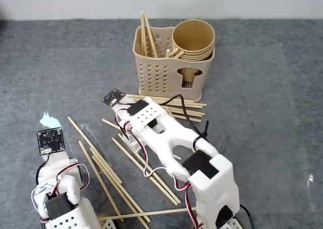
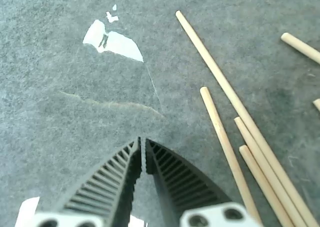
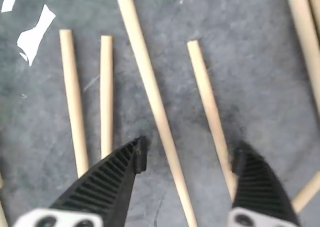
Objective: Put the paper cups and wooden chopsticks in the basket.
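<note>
A beige slotted basket (image 1: 166, 70) stands at the back of the grey mat, holding stacked paper cups (image 1: 194, 37) and a few upright chopsticks (image 1: 146, 32). Several wooden chopsticks (image 1: 126, 163) lie scattered on the mat in front of it. My right gripper (image 3: 190, 149) is open, low over the mat, with one long chopstick (image 3: 155, 102) and a shorter one (image 3: 207, 102) lying between its fingers. My left gripper (image 2: 143, 143) is shut on nothing, over bare mat beside a group of chopsticks (image 2: 225, 92). The right arm (image 1: 166, 135) hides some of the sticks.
More chopsticks (image 1: 174, 105) lie stacked just in front of the basket. A shiny patch (image 2: 112, 39) marks the mat ahead of the left gripper. Open mat stretches to the left and right of the basket.
</note>
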{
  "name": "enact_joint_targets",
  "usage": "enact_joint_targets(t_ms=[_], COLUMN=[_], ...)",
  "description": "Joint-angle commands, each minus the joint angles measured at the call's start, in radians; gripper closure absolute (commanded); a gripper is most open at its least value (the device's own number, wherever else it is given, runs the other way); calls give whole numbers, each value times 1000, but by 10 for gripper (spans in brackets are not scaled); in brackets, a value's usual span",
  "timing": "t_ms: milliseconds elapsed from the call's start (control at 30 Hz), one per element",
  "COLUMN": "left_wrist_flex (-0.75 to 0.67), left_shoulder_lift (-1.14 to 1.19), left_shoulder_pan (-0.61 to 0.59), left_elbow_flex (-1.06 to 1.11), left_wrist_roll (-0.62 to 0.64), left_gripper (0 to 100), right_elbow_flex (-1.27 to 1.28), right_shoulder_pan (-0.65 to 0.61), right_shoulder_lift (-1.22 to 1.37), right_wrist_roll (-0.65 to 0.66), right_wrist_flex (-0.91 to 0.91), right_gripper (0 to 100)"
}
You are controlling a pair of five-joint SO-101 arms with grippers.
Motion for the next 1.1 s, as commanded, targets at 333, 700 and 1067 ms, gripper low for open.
enact_joint_targets(t_ms=[333, 700, 1067], left_wrist_flex=[3, 3, 3], left_shoulder_lift=[-17, -17, -17], left_shoulder_pan=[5, 5, 5], left_elbow_flex=[-8, -8, -8], left_wrist_roll=[-5, -5, -5], left_gripper=[986, 986, 986], right_elbow_flex=[-28, -48, -132], right_shoulder_pan=[-4, 62, 67], right_shoulder_lift=[12, -97, -433], right_wrist_roll=[14, 83, 124], right_wrist_flex=[-88, -81, 45], right_gripper=[981, 991, 991])
